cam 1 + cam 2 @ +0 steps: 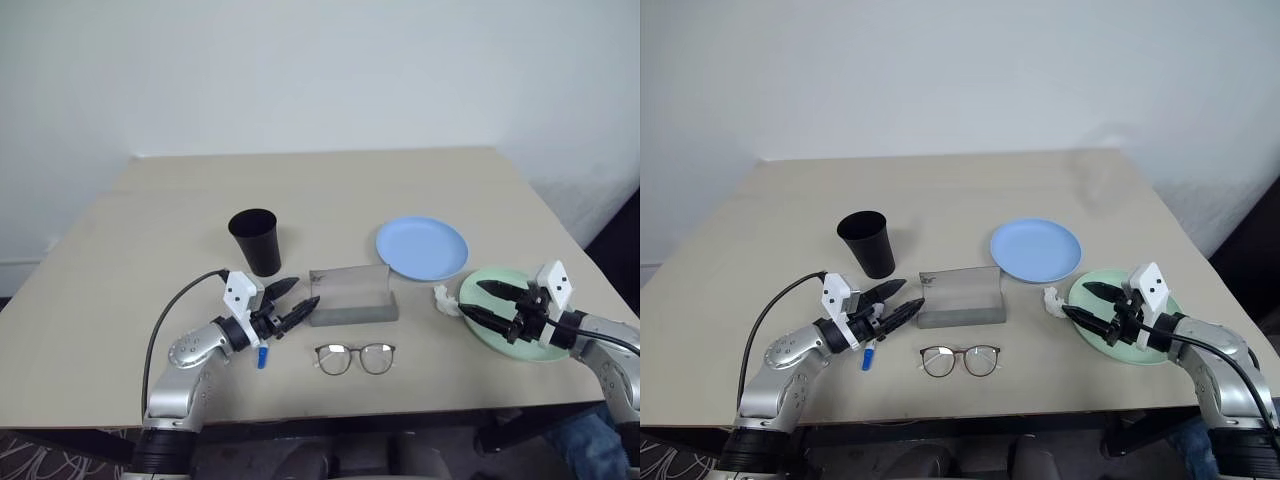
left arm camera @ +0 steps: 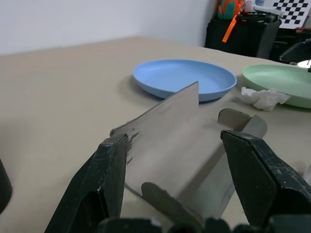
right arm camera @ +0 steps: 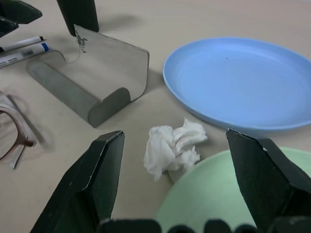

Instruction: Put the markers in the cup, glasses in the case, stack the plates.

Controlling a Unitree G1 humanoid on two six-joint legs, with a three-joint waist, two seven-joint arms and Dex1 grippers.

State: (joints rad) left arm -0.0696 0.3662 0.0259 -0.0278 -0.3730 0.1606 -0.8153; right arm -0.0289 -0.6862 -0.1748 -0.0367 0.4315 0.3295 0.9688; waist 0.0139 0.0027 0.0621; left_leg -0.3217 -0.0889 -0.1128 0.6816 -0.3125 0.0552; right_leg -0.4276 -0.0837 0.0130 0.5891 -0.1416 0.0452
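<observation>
Closest to me on the beige surface (image 1: 120, 260) I have the glasses (image 1: 355, 357), lying folded near the front edge, just in front of the grey case (image 1: 352, 296). The case sits open, its lid standing up along the back. My left gripper (image 1: 293, 303) hovers level just left of the case, pointing at its near-left end, with the jaws spread wide and nothing between them; in the left wrist view the case fills the gap ahead of the two black fingers (image 2: 99, 182) without touching them. Under that gripper lie the markers (image 3: 22, 48), side by side; from the head view I see the blue cap (image 1: 262, 357) poking out below the wrist. The black cup (image 1: 255, 241) stands upright behind the left gripper, to the left of the case and apart from it. On the right, the light blue plate (image 1: 422, 247) rests behind and to the right of the case. The mint green plate (image 1: 505, 310) sits nearer the right edge, just beside the blue one, not stacked. A crumpled white paper wad (image 1: 445, 299) lies against the green plate's left rim. My right gripper (image 1: 483, 302) hangs over the green plate, angled slightly down toward the wad, jaws wide apart and empty.
</observation>
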